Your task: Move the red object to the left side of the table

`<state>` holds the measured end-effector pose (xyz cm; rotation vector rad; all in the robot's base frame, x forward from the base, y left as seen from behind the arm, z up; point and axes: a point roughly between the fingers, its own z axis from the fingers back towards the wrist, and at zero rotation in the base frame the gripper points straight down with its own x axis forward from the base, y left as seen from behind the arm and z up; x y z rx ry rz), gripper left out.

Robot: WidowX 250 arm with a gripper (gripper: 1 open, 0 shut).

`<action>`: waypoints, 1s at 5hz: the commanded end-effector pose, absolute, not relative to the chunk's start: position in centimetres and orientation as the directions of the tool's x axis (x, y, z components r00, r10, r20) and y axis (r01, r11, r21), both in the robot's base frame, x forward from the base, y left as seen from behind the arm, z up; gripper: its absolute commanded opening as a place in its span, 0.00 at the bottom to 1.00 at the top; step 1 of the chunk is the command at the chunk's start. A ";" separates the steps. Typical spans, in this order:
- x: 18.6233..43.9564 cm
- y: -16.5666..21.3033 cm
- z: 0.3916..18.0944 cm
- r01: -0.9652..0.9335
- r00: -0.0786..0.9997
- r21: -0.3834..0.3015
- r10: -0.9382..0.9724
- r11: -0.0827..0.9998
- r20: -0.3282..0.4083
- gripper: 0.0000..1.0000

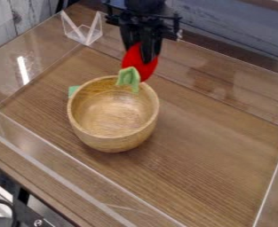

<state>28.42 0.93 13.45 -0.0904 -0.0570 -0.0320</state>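
1. Far left: a small clear acrylic stand (81, 28) sits by the far wall, well apart from everything else. The table (212, 168) is brown wood grain with low clear walls all round.
2. Left of centre there's a strip of bare wood between the left wall and the wooden bowl (113, 113), not very wide.
3. A small green piece (75, 90) pokes out at the bowl's far-left rim, touching it.
4. Centre: the bowl is empty inside, standing upright.
5. Just above the bowl's far rim hangs the toy strawberry (138, 62), red body up, green leaves down, clear of the tabletop. The leaves hang right over the rim; can't tell if they touch it.
6. The black gripper (145, 49) points down with its fingers pinching the strawberry's red upper part.
7. Right side: loads of open wood from the bowl out to the right wall and near edge.
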 end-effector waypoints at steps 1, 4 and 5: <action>28.2 0.1 14.8 0.024 0.994 -0.083 -0.015 0.996 0.113 0.00; 29.0 -2.2 15.7 0.012 0.994 -0.082 -0.003 0.997 0.114 0.00; 29.3 -1.9 15.8 0.023 0.993 -0.083 -0.013 0.996 0.118 0.00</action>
